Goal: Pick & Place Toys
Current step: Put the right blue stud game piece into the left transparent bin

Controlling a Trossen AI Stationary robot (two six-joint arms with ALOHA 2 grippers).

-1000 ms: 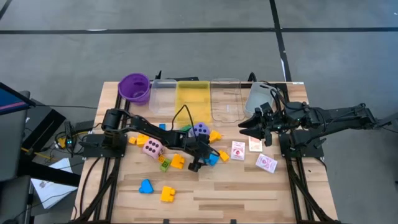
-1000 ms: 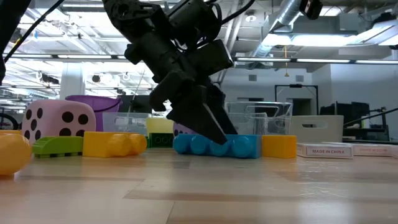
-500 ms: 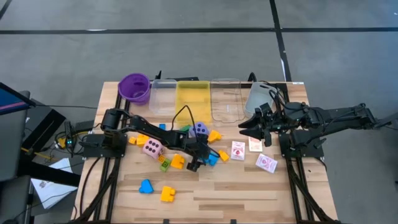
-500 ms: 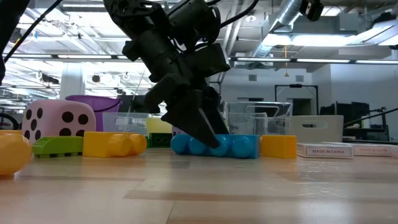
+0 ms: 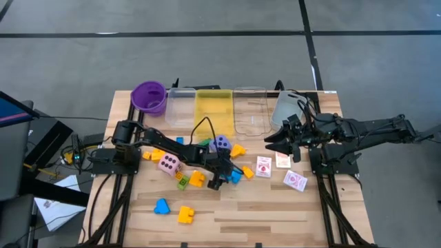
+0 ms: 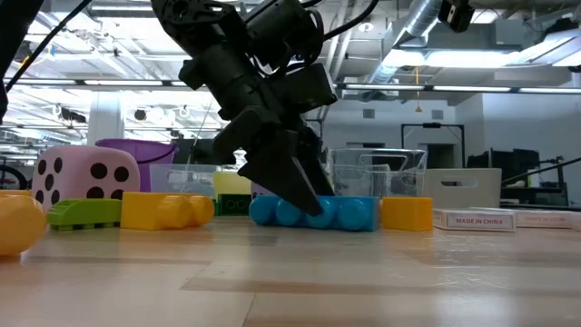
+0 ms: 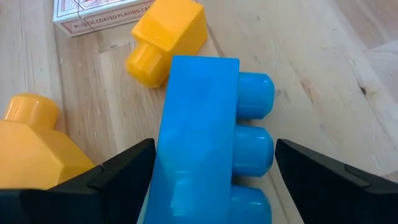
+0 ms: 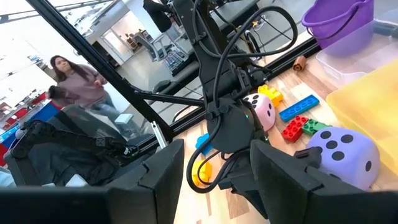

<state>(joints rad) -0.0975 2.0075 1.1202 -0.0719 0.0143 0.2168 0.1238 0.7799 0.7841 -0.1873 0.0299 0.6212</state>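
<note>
Two dice (image 5: pixel 196 154), three cards (image 5: pixel 280 169); left hand (image 5: pixel 225 178) spread, straddling blue block (image 7: pixel 202 137); right hand (image 5: pixel 281 143) parted, empty.

We see a blue block (image 5: pixel 235 176) lying flat at mid-frame in the overhead view, studs sideways. Yellow blocks (image 5: pixel 197 179) flank it; pink die (image 5: pixel 169 164) sits left, purple die (image 5: pixel 222 143) above. Three red-patterned cards (image 5: pixel 264 167) lie right; a blue and a yellow block (image 5: pixel 185 215) lower left.
</note>
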